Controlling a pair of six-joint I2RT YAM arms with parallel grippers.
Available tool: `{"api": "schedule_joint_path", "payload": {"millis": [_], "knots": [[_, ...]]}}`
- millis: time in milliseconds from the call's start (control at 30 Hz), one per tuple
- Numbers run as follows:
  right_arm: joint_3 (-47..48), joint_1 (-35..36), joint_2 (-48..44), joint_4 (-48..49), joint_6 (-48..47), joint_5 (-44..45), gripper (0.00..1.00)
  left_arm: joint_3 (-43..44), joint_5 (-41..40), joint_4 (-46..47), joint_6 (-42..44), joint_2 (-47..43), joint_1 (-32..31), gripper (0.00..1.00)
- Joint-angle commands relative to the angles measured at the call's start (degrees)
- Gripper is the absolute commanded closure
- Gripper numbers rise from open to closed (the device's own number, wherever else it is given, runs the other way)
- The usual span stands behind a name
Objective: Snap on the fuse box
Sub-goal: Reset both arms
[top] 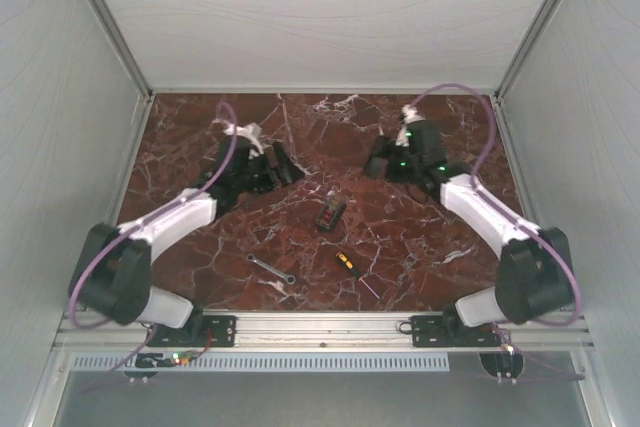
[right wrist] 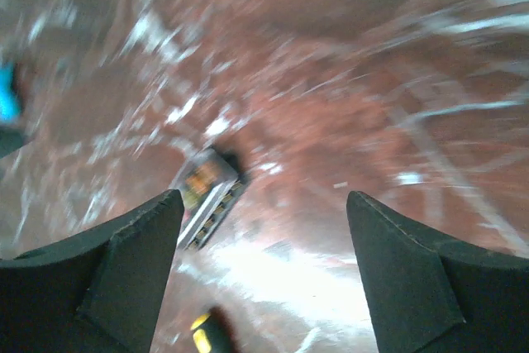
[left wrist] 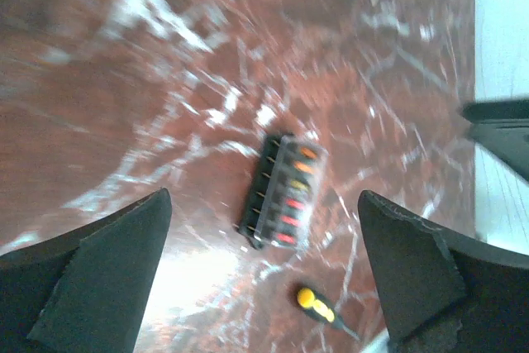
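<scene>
The fuse box (top: 330,212), a small black block with a row of red and orange fuses, lies on the marble table between both arms. In the left wrist view the fuse box (left wrist: 285,192) sits on the table beyond my fingers (left wrist: 107,279), apart from them. My left gripper (top: 285,165) (left wrist: 263,197) is open and holds nothing. My right gripper (top: 380,159) (right wrist: 264,196) is also open and empty, with the fuse box (right wrist: 207,192) lower left of centre, near the left fingertip. Both wrist views are blurred.
A yellow-and-black screwdriver (top: 345,262) (left wrist: 316,305) (right wrist: 202,336) lies just nearer the arm bases than the fuse box. A silver wrench (top: 270,268) lies to its left. White walls (top: 60,97) enclose the table (top: 320,127) on three sides.
</scene>
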Motion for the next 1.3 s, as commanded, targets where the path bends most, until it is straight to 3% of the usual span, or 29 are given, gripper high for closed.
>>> {"api": "schedule_joint_path", "payload": {"millis": [0,133,333,467,600,667,800,1033,1167,1200,1267], "knots": [[-6.84,-8.15,-7.27,8.27,-0.17,14.61,0.2,-8.33,-15.5,7.07,1.89,-9.74,6.57,0.03],[-15.22,-14.59,-10.59,19.63,-1.07,20.61,0.17,-16.15,-23.88,13.45,1.0,-14.8,13.74,0.01],[-30.64,-15.72,-11.63,46.7,-14.4,29.45,0.14,-20.04,-41.4,18.31,7.51,-16.41,18.01,0.01],[-36.25,-16.51,-4.97,60.11,-18.58,31.45,0.14,-23.31,-44.46,24.2,12.68,-16.15,19.26,0.01],[-43.91,-16.66,2.81,80.94,-21.5,27.65,0.13,-24.13,-44.3,27.28,15.52,-15.35,20.96,0.01],[-45.63,-16.36,6.6,89.41,-24.0,24.76,0.03,-27.2,-44.48,33.54,18.58,-14.16,21.14,0.01],[-43.3,-17.37,5.57,83.15,-23.83,20.88,0.02,-36.0,-40.71,55.83,25.76,-11.27,21.49,0.01],[-41.91,-18.38,5.15,79.84,-22.78,19.08,0.02,-39.14,-23.08,69.12,32.09,-7.79,22.55,0.0],[-40.87,-19.19,5.1,77.7,-22.02,18.3,0.02,-41.39,-14.34,86.92,33.36,3.85,24.84,0.01],[-40.86,-19.22,5.2,77.77,-21.98,18.23,0.02,-41.45,-12.32,88.8,34.1,5.42,25.42,0.01],[-40.69,-19.42,5.18,77.46,-21.9,17.96,0.02,-38.9,-9.74,77.83,33.19,2.23,26.31,0.01]]}}
